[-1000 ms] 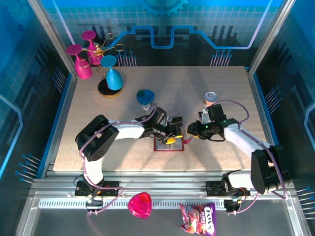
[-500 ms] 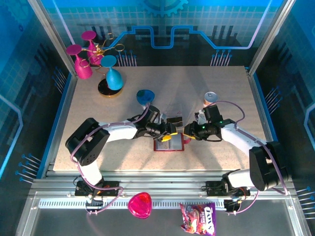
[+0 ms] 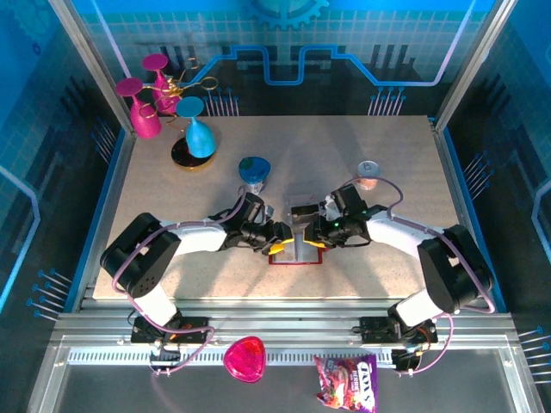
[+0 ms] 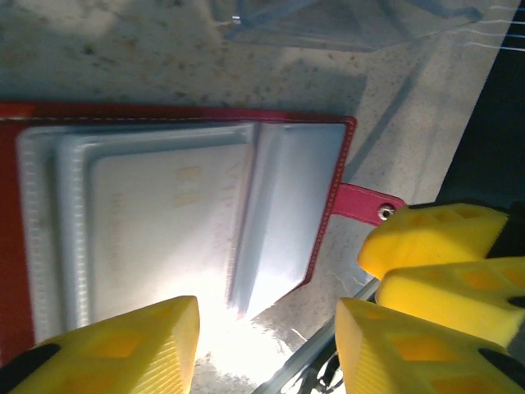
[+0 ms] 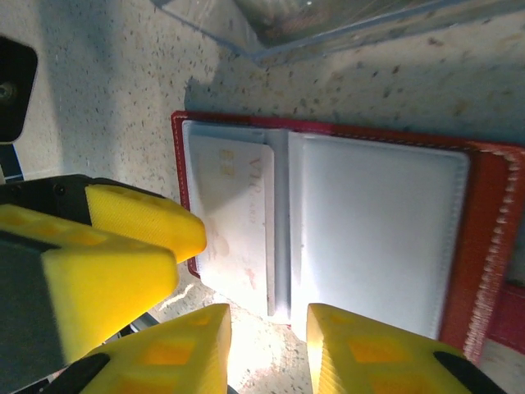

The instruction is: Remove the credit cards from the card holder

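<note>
Spreading its yellow foam pads (image 4: 123, 345) well apart, the left gripper (image 4: 267, 345) holds nothing. A near corner of the wallet's pale lining lies in the gap, clear of both pads.

The right gripper (image 5: 268, 349) sits just beside it. Its jaws are only narrowly parted and are likewise empty, and the end of the wallet's centre strip reaches the mouth of the gap.

Both grippers stand at the near edge of the dark red leather-like bifold card holder (image 5: 484, 222). It lies open, with its pale grey pockets facing up, on the speckled beige table (image 3: 172, 198). Its small red snap tab (image 4: 365, 203) projects from the right-hand edge.

A flat rectangular card (image 5: 238, 213) with faint lettering lies on the left half of the holder. Glare washes out its colour.

A clear plastic rectangle (image 5: 328, 25) lies just beyond the holder. A small blue cup (image 3: 253, 171) and a small round pink container (image 3: 368, 172) stand farther out, to the left and right respectively.

A stand of pink and blue goblets (image 3: 172, 112) occupies the far left corner. A pink heart-shaped dish (image 3: 245, 359) and a purple sweet bag (image 3: 346, 384) lie in front of the arm bases.
</note>
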Motion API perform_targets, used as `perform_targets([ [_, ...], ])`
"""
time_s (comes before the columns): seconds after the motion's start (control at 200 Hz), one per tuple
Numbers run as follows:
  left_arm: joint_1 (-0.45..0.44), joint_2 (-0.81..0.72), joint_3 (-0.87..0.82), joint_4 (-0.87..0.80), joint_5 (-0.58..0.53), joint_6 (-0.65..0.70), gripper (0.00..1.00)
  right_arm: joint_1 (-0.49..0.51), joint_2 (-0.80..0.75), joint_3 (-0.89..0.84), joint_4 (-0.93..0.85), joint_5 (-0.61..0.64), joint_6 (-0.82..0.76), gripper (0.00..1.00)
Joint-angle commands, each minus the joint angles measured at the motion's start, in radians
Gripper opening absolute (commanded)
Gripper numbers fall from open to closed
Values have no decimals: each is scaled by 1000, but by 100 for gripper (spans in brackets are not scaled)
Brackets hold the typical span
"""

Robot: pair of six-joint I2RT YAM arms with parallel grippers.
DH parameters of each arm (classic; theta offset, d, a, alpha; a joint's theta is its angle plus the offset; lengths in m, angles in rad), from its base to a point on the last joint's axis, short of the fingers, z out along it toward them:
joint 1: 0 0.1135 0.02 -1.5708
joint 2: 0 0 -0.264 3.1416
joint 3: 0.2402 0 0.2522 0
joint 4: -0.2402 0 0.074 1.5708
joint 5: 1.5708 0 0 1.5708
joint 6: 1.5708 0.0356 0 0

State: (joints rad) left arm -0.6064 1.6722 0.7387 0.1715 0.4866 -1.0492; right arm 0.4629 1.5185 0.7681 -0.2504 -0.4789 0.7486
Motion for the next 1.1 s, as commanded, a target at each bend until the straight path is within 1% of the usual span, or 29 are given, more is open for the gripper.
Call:
perform_targets([
  [0.0, 13, -21, -29, 36, -9, -5, 45, 32, 32, 29, 25, 5, 26, 29],
  [0.245, 17, -22, -45, 25, -13, 11, 35, 73, 91, 37, 67, 0, 50, 26],
  [0.36, 20, -29, -49, -6, -32, 30, 32, 90, 118, 49, 80, -2, 58, 24],
  [0.62, 25, -26, -56, -15, -28, 40, 25, 110, 157, 64, 98, -4, 66, 22],
  [1.096, 26, -22, -68, -1, -26, 35, 23, 120, 187, 64, 117, -9, 75, 20],
])
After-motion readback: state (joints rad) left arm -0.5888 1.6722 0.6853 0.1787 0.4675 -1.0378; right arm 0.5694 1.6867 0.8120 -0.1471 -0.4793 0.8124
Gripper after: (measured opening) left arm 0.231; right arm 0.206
